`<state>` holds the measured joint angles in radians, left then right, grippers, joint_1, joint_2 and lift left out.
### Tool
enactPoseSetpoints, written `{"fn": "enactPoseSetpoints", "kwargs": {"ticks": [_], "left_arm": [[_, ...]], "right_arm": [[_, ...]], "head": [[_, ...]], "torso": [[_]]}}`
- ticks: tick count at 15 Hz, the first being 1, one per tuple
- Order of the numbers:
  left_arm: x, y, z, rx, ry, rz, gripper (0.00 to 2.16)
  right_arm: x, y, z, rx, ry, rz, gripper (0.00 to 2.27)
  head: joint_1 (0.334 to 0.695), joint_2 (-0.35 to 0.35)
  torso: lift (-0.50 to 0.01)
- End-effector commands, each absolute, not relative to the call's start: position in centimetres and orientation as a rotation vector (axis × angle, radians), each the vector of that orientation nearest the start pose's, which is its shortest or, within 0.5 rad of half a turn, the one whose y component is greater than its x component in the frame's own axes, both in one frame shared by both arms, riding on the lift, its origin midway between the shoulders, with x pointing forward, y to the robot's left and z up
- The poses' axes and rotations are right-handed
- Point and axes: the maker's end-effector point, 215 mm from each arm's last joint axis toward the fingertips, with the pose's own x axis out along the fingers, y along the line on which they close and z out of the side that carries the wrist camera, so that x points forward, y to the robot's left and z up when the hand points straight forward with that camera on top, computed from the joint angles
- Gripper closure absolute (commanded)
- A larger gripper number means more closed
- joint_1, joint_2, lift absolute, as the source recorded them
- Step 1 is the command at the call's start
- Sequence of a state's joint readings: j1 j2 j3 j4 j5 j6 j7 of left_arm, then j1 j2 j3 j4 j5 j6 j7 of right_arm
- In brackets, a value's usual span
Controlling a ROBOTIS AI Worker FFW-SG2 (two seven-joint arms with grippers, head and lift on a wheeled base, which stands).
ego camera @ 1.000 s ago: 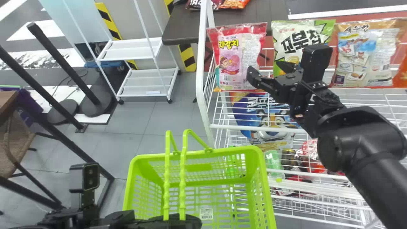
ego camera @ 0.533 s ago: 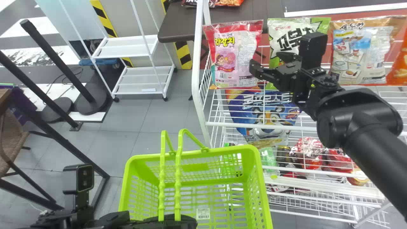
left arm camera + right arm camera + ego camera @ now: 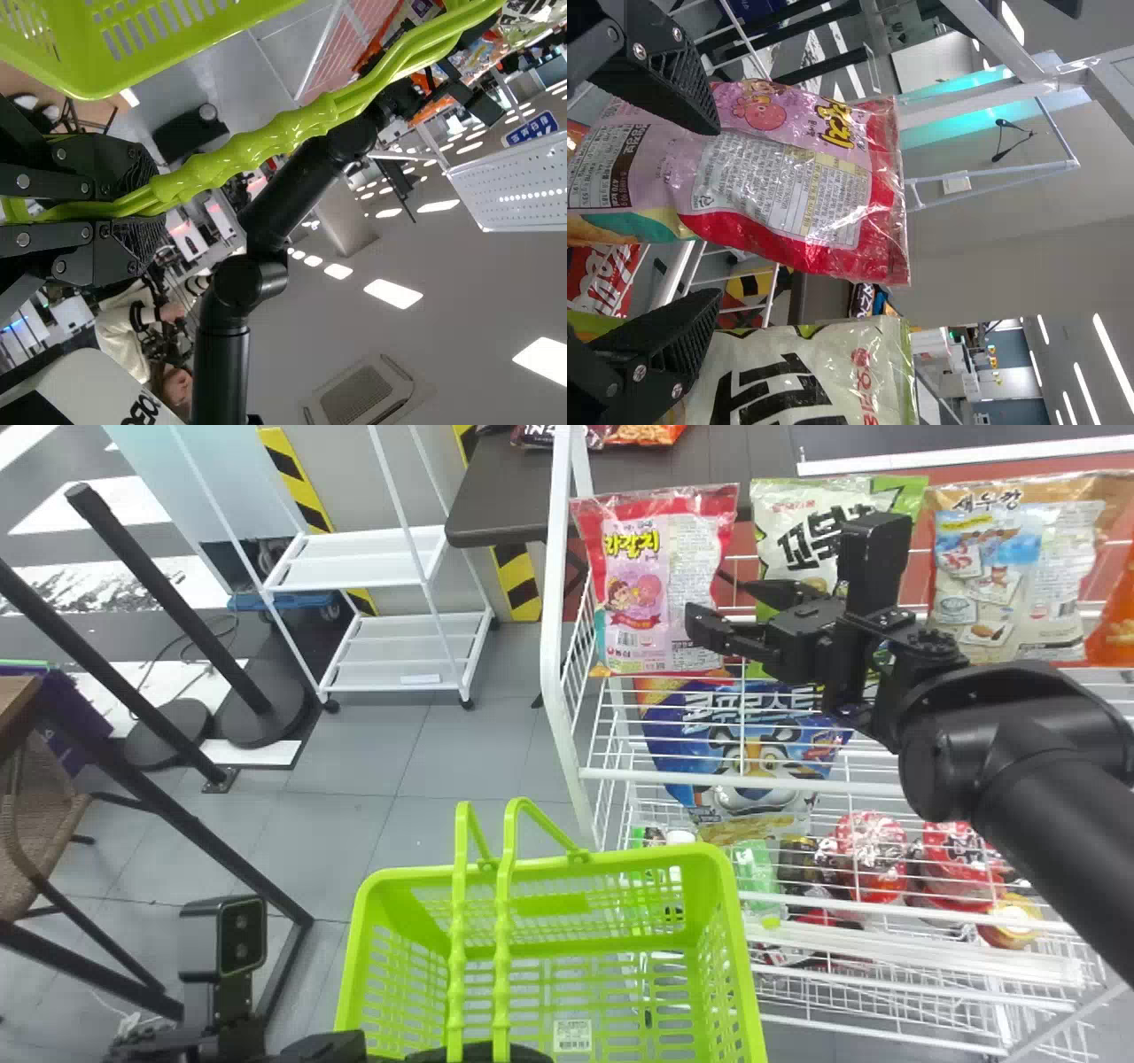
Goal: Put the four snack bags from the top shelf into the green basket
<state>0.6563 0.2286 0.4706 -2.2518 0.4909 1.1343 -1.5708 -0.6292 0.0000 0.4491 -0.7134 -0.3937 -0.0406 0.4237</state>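
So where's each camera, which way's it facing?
Head view: on the head, facing forward, down to the green basket; left arm, right arm show.
Left wrist view: on that wrist, facing past its fingers, shut on handles, toward the right arm.
Right wrist view: on that wrist, facing past its open fingers toward the pink bag.
Head and left wrist views share the basket.

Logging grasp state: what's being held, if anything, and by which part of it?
Left tool holds the green basket by its two handles. Right tool: open, nothing held.
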Motion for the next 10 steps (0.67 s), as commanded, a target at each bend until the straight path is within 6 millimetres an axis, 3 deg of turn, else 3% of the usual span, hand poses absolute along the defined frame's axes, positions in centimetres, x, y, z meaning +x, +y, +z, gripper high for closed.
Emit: {"fn": "enactPoseSetpoints", "kwargs": {"ticks": [1, 3, 4, 10], "left_arm": [[18.5, 17.9, -32.0, -0.865, 0.656, -1.275, 2.15], [18.1, 17.8, -31.9, -0.862, 0.655, -1.277, 2.15], [18.0, 17.8, -31.9, -0.859, 0.655, -1.277, 2.15], [17.7, 18.5, -31.6, -0.853, 0.636, -1.268, 2.15]], "right_arm": [[67.4, 1.9, -37.8, 0.125, 0.23, 0.733, 0.78], [67.1, 2.4, -38.5, 0.12, 0.266, 0.75, 1.97], [67.1, 2.3, -38.9, 0.119, 0.279, 0.742, 2.16], [65.9, 3.0, -40.1, 0.116, 0.303, 0.75, 2.25]], "head": [[0.695, 0.246], [0.695, 0.254], [0.695, 0.257], [0.695, 0.267]], "torso": [[0.0], [0.0], [0.0], [0.0]]}}
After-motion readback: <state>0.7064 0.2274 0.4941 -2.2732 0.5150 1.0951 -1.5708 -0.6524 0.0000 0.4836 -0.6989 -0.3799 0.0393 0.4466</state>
